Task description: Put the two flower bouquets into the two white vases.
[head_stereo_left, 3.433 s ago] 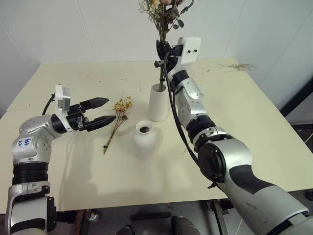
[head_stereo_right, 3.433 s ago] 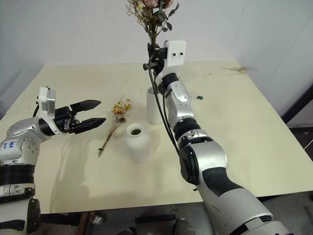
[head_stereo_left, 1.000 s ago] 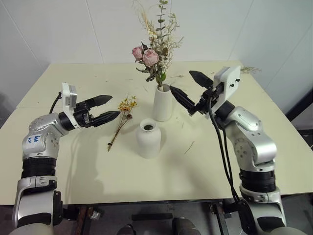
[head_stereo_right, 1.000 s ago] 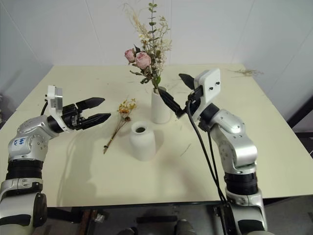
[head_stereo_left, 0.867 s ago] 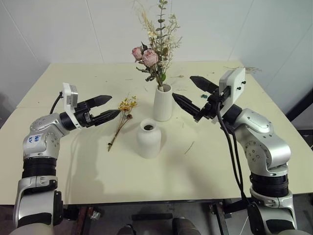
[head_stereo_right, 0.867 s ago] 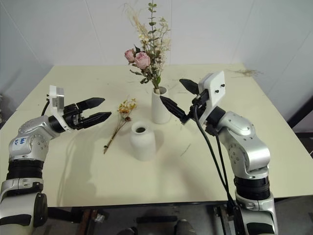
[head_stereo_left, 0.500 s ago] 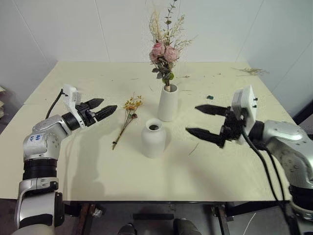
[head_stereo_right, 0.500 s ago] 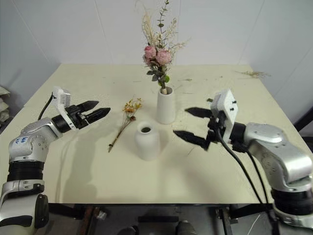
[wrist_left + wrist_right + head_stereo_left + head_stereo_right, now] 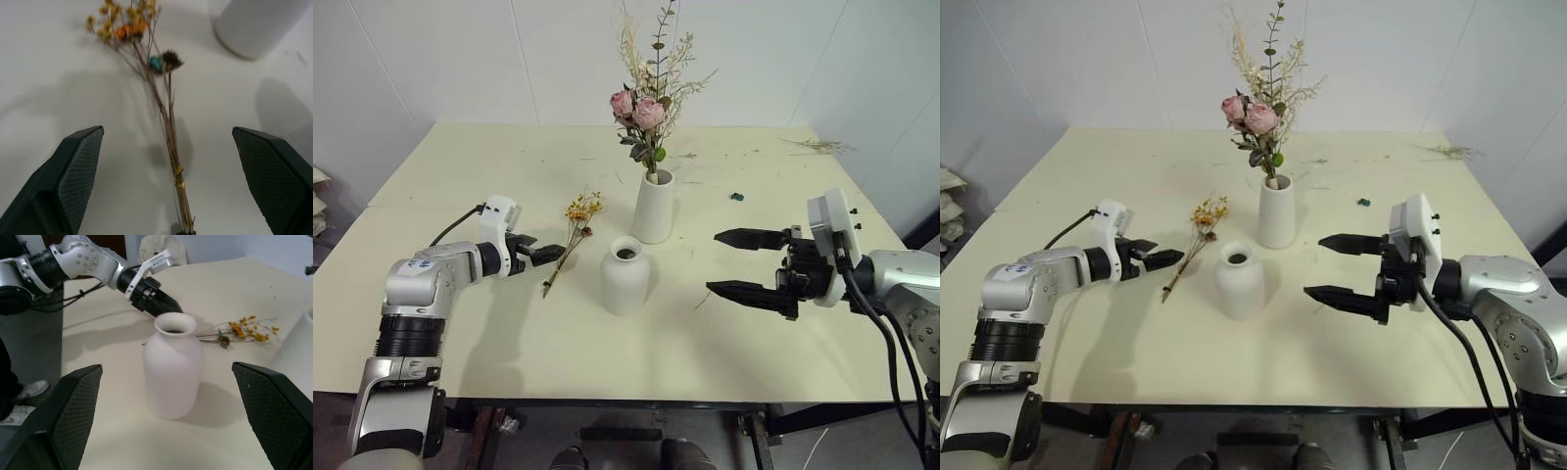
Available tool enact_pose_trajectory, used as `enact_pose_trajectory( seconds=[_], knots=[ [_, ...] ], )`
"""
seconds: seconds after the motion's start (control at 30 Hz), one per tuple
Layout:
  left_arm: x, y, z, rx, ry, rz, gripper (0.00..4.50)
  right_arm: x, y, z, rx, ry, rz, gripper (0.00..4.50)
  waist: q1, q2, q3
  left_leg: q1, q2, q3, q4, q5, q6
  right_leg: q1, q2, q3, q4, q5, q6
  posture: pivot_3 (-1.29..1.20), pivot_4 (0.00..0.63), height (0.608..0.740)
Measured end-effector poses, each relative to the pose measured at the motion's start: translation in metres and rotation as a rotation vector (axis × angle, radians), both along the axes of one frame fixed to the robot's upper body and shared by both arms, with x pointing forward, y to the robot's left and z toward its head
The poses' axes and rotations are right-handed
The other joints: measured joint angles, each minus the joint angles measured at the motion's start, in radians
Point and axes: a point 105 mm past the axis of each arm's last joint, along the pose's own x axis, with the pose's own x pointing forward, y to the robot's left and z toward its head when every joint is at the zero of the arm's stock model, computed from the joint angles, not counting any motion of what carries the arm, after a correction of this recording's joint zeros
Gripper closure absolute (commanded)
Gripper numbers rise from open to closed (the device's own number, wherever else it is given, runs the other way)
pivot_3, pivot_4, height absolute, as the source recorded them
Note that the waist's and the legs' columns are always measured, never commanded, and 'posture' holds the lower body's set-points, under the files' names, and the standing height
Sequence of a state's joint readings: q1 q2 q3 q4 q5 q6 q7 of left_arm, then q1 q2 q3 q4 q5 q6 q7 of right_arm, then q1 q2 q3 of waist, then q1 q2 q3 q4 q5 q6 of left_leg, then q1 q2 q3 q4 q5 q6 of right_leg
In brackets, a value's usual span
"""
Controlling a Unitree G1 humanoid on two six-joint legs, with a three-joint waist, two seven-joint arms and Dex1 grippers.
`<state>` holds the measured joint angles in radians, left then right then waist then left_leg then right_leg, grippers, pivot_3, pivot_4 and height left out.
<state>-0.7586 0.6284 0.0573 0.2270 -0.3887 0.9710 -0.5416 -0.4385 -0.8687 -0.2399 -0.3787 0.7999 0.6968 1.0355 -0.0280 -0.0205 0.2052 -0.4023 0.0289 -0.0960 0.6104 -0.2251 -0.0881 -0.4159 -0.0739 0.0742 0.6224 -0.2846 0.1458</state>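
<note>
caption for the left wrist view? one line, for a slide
Open left gripper straddling the yellow-orange bouquet's stems on the table, not yet gripping.

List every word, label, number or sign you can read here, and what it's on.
Blue handwritten marks on the left arm's silver casing: too small and blurred to read.
No print shows on the two vases, the table, or the white camera housings on the wrists.
</note>
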Motion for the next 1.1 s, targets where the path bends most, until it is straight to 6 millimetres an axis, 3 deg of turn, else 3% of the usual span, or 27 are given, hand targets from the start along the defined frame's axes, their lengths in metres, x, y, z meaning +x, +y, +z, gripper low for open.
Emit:
enact_pose_trajectory(
  seconds=[0.3, 0.57, 0.87, 0.97, 1.1],
  knots=[
    [0.005, -0.029, -0.005, 0.067, 0.055, -0.024, 0.0, 0.004, -0.004, 0.001, 0.004, -0.013, -0.025, 0.01, -0.001, 0.0, 0.0, 0.0, 0.0, 0.0, 0.0, 0.0, 0.0, 0.0, 0.0, 0.0, -0.001, 0.0, 0.0, 0.0, 0.15, 0.74],
    [0.017, -0.033, -0.004, 0.171, 0.157, 0.002, 0.0, 0.007, -0.005, 0.001, 0.0, -0.018, -0.044, 0.01, 0.0, -0.001, 0.001, 0.0, 0.0, 0.0, 0.0, 0.0, 0.0, 0.0, 0.0, 0.0, -0.002, 0.0, 0.0, 0.0, 0.15, 0.74],
    [0.028, -0.044, 0.011, 0.181, 0.229, 0.02, 0.0, 0.01, -0.006, 0.002, 0.0, -0.025, -0.071, 0.01, -0.002, -0.002, 0.001, -0.001, 0.0, 0.0, 0.0, -0.001, 0.0, 0.0, 0.0, 0.0, -0.002, 0.0, 0.001, 0.0, 0.15, 0.74],
    [0.027, -0.044, 0.003, 0.2, 0.265, 0.01, 0.54, 0.01, -0.006, 0.002, 0.001, -0.026, -0.078, 0.0, -0.003, -0.002, 0.001, 0.0, 0.0, 0.0, -0.001, -0.002, 0.001, 0.0, 0.0, 0.0, -0.002, 0.0, 0.001, 0.0, 0.15, 0.74],
    [0.024, -0.042, -0.004, 0.22, 0.303, 0.011, 1.74, 0.011, -0.007, 0.002, 0.002, -0.025, -0.087, 0.0, 0.0, -0.003, 0.002, -0.001, 0.0, 0.0, 0.0, -0.002, 0.001, 0.0, 0.0, 0.0, -0.002, 0.0, 0.001, 0.0, 0.15, 0.74]
  ],
)
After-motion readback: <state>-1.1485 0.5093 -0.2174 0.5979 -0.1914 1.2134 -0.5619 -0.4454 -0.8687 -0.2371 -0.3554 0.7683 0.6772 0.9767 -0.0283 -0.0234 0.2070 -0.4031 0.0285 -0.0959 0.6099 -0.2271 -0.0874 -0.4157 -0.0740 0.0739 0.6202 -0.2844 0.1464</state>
